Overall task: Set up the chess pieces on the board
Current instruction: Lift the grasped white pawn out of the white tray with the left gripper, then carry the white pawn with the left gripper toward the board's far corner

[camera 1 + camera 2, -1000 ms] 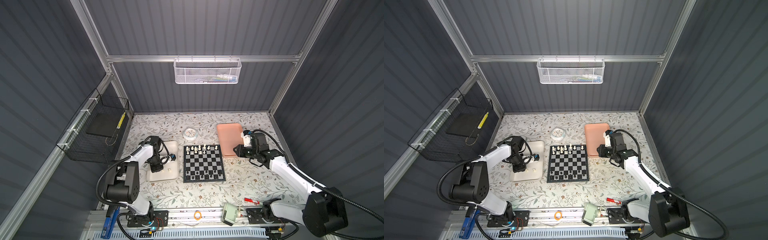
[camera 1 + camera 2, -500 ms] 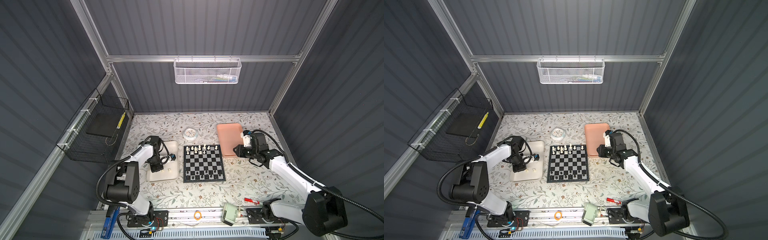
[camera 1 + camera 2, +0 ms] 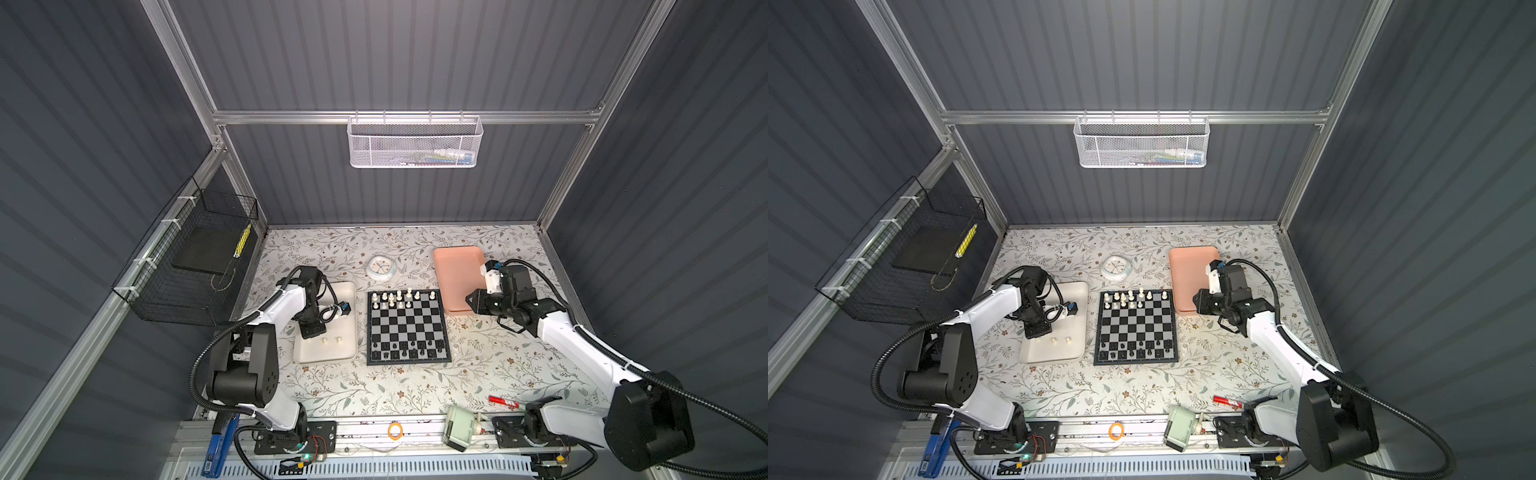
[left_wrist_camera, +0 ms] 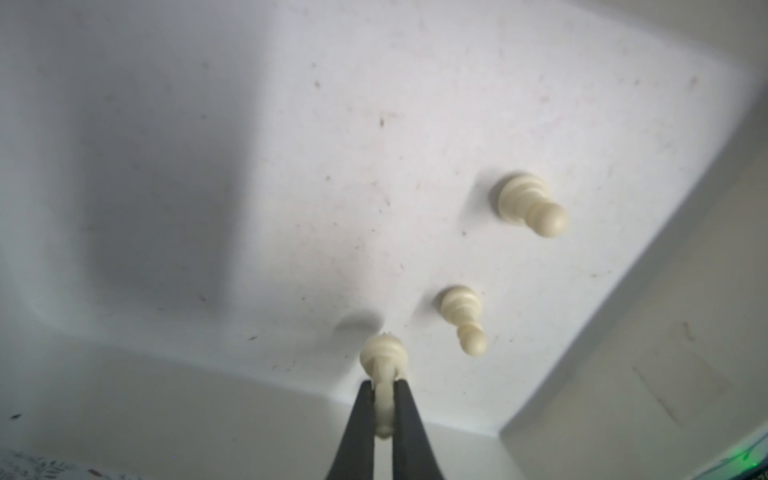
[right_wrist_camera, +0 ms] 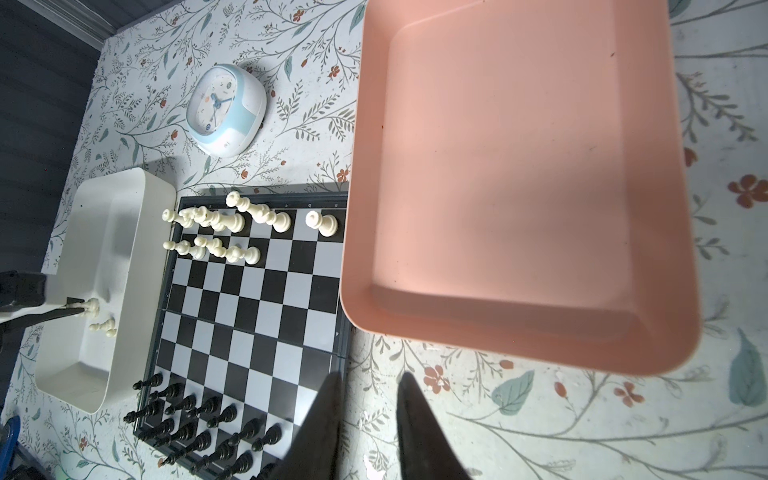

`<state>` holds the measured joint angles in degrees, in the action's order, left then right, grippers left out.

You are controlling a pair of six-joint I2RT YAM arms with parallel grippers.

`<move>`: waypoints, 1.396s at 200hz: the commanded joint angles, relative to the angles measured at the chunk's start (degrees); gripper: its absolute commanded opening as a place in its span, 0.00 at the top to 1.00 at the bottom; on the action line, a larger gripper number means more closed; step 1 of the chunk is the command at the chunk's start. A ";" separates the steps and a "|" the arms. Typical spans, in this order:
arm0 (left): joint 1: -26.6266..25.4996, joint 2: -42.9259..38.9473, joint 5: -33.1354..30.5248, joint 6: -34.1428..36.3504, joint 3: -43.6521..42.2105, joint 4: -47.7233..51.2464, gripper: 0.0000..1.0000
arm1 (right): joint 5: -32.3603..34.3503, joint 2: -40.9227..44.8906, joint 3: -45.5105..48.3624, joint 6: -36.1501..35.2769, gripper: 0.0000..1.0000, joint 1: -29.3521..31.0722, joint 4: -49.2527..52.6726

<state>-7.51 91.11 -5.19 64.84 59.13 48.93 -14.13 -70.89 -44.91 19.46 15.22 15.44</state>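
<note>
Three pawns: cream ones in the white tray [image 3: 309,353]; two stand free [image 4: 463,318] [image 4: 530,203], one is gripped.
Left gripper [image 4: 384,411]: closed tight on the third pawn [image 4: 382,357], pinching its upper part, base just clear of or barely on the tray floor; which, the wrist view does not settle.
Right gripper [image 5: 368,399]: jaws a little apart, holding nothing, hovering over the surface between the board [image 3: 407,328] and the pink tray [image 5: 519,199], which is bare.
Board: black pieces [image 3: 409,349] fill the near rows; white pieces [image 3: 399,299] crowd the far rows, with gaps in the pawn row toward the pink tray.
Step in hand: judged to be lifting the pawn out for a free square in the white pawn row.
Doing it well: rise straight up until the base clears the tray wall, then cross to the board; descend squarely over the square; keep wide of the neighbouring pieces, which would tip easily; release only once the base sits flat.
Risk: a narrow, smooth pawn may swivel in the pinch.
</note>
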 commanded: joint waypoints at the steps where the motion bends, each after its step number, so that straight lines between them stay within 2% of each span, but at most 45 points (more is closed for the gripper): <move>1: 0.10 -0.76 0.36 4.12 3.12 5.43 0.91 | -0.38 -0.56 -0.45 -0.30 0.73 0.33 -0.97; 52: -0.04 0.44 1.70 2.04 8.74 7.85 0.91 | -0.70 -1.19 -0.01 -0.48 0.73 0.33 -1.86; 81: -2.18 1.36 1.68 0.35 12.51 8.82 0.91 | -0.71 -1.35 0.25 -0.57 0.73 0.33 -2.49; 144: -14.00 5.60 1.47 -5.62 21.36 8.82 0.91 | -0.88 -0.84 1.13 -0.66 0.73 0.33 -3.35; 213: -27.42 18.00 1.07 -10.30 40.03 8.82 0.91 | -1.16 2.03 4.44 0.66 0.73 0.33 -4.82; 279: -33.71 32.96 2.03 -12.50 57.83 11.76 0.91 | 0.97 7.73 6.47 0.49 0.73 0.32 -2.02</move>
<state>-39.97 120.84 -4.54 53.01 111.87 56.07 -14.57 -66.04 -39.57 19.55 15.31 11.66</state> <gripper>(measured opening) 0.095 0.268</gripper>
